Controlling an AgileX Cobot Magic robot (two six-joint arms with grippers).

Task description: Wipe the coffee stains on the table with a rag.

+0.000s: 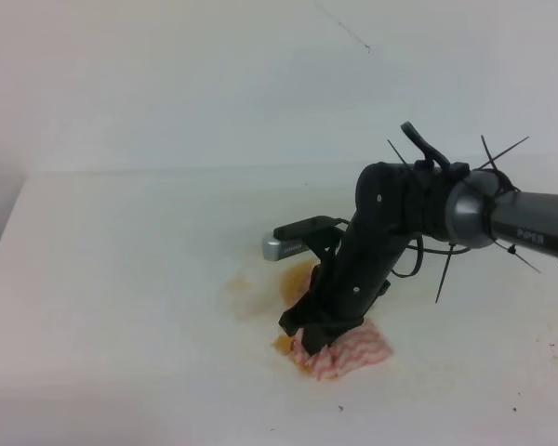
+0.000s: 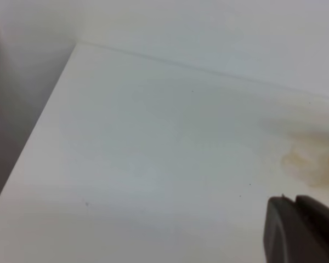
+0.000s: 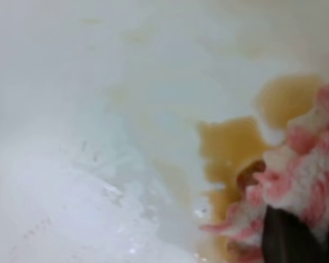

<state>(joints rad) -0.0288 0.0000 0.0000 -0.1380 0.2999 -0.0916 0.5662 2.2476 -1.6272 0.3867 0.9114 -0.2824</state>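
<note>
Mid-wipe. My right gripper (image 1: 318,346) clenched on rag (image 1: 349,353), pressing it onto table (image 1: 121,279) at near edge of coffee stains (image 3: 230,145). Left gripper (image 2: 304,230): jaw state unclear. Next: drag rag across amber puddle, then yellowish smears.

Amber-brown coffee stains (image 1: 298,279): irregular wet blotch, lower centre of the high view, pale yellowish smears to its left. Large flat white table (image 1: 121,279): plain, a few dark specks. Small thin red-and-white zigzag rag (image 1: 349,353): crumpled, lying on the blotch's lower right edge, damp.
</note>
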